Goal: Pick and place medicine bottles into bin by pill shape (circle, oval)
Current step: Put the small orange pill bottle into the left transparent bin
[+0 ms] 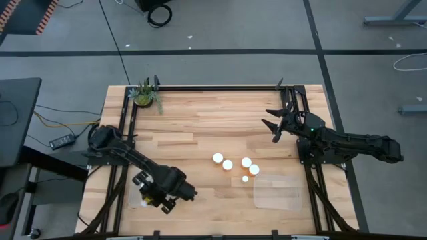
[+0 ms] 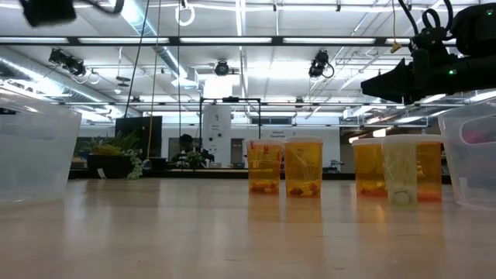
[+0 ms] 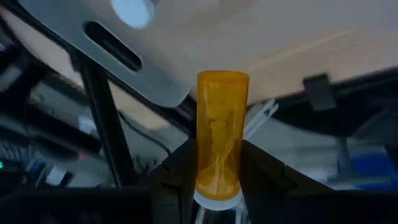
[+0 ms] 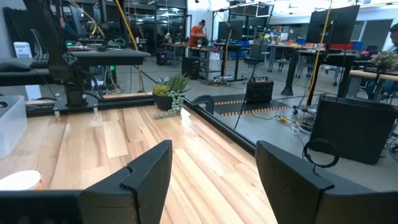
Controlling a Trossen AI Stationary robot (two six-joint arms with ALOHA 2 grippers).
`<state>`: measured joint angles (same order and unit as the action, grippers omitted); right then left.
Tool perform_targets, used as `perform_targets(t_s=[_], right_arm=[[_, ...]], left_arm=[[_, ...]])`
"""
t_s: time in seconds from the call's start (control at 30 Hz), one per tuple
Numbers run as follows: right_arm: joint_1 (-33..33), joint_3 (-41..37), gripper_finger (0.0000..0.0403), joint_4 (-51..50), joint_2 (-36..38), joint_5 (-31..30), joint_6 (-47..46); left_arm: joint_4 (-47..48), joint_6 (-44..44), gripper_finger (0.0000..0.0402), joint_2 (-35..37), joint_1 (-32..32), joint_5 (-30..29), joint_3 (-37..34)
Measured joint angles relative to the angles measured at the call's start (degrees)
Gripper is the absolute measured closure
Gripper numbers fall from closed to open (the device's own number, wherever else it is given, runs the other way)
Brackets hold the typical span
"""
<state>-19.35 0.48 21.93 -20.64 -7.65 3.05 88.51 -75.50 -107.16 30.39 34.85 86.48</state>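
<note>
Clamped between my left gripper's [image 3: 214,186] two dark fingers is an amber, see-through plastic medicine bottle [image 3: 219,134] with a white cap, gripped low on its body near the cap. Pale pills are heaped inside; I can't call their shape from here. I'm holding it over the clear plastic bin [image 1: 137,199] at the near-left of the light wooden table [image 1: 200,113], and I reckon that's so it can drop straight in. One white-capped bottle [image 3: 132,10] already lies in that bin. Over to the right of the bin, five more white-capped amber bottles [image 1: 227,165] stand clustered mid-table, with a second clear bin [image 1: 275,191] just to the near right of them. My right gripper [image 1: 275,124] waits far from the left bin, jaws spread wide and empty, above the table's back-right part.
</note>
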Motion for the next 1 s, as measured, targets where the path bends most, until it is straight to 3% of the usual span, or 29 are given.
perform_targets(t_s=[0.2, 0.5, 0.77, 1.0], right_arm=[[0.0, 0.0, 0.0164, 0.0, 0.0, 0.0, 0.0], [0.0, 0.0, 0.0164, 0.0, 0.0, 0.0, 0.0], [0.0, 0.0, 0.0164, 0.0, 0.0, 0.0, 0.0], [0.0, 0.0, 0.0164, 0.0, 0.0, 0.0, 0.0]], left_arm=[[-7.5, 2.7, 0.0284, -0.6, -2.4, 8.2, -7.8], [-8.7, 5.6, 0.0286, -0.7, -2.8, 12.9, -13.9], [-9.9, 7.5, 0.0284, -0.7, -3.9, 10.2, -11.0], [-8.0, 12.0, 0.0287, -0.7, -6.0, -4.8, -4.4]])
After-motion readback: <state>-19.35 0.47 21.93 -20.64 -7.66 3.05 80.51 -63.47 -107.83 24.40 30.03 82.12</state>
